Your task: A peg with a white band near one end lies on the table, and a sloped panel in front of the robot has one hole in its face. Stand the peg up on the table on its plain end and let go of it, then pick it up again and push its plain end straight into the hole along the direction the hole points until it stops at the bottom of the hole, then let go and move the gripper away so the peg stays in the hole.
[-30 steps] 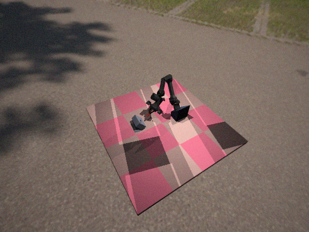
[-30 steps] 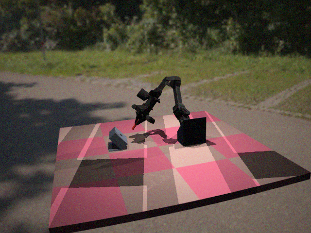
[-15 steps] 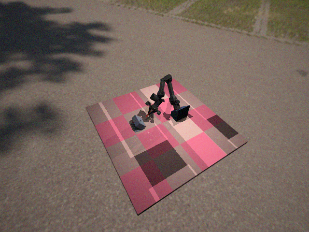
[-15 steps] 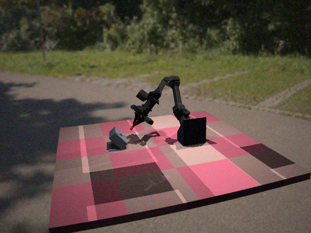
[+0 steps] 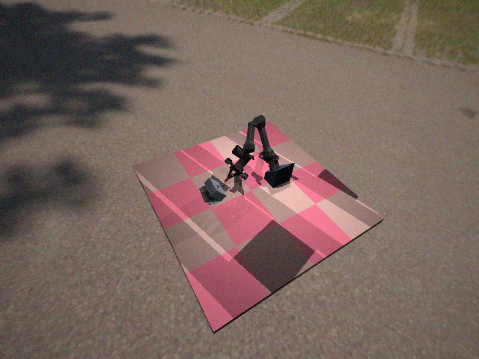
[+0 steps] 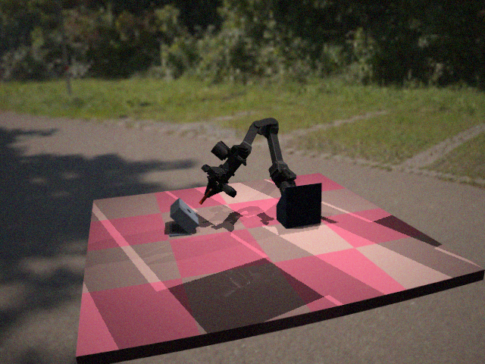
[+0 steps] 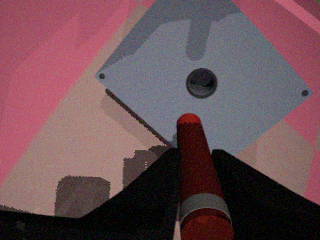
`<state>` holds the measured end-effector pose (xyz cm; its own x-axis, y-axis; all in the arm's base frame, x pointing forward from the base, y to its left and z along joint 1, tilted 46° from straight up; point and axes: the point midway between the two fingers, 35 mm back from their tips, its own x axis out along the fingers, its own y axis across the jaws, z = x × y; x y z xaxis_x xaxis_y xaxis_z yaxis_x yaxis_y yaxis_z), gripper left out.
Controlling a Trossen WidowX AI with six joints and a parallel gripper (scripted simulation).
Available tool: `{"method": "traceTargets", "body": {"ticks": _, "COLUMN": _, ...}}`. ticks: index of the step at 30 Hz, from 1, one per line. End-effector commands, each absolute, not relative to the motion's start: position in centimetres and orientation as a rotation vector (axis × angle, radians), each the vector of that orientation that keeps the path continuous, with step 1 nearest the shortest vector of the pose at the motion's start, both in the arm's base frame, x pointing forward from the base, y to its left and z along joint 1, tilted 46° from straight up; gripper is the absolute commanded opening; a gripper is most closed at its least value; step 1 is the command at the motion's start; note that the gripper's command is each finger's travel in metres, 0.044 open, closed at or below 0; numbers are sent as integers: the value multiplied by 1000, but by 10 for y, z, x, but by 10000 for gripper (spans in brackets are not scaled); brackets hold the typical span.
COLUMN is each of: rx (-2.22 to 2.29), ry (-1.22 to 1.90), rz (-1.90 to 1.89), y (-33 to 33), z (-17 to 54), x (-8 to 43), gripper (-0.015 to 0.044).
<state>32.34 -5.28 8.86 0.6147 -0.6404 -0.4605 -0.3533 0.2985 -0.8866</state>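
Note:
My gripper (image 5: 230,176) (image 6: 209,191) (image 7: 194,159) is shut on the red peg (image 5: 226,179) (image 6: 202,199) (image 7: 192,137). The peg's grey-white band (image 7: 205,204) is at the end nearer the wrist camera, and the plain end points away from the gripper towards the panel. The sloped blue-grey panel (image 5: 212,190) (image 6: 180,215) (image 7: 250,100) has one round hole (image 7: 201,83) in its face. In the wrist view the peg's plain end shows just below the hole, apart from it. In the top and exterior views the peg is held in the air beside the panel.
A dark box-shaped block (image 5: 279,176) (image 6: 303,205) stands near the arm's base. The table (image 5: 216,309) (image 6: 136,329) has a pink and beige checked top with shadows across it. Two small dark dots (image 7: 102,76) (image 7: 305,93) mark the panel's corners.

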Motion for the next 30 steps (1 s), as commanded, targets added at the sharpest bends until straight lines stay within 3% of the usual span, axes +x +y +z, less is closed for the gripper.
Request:
{"method": "traceTargets", "body": {"ticks": 1, "rx": -1319, "ry": 948, "rz": -226, "y": -54, "z": 85, "x": 325, "gripper": 0}}
{"method": "traceTargets", "body": {"ticks": 30, "rx": -1366, "ry": 874, "rz": -239, "y": -62, "z": 82, "x": 340, "gripper": 0}}
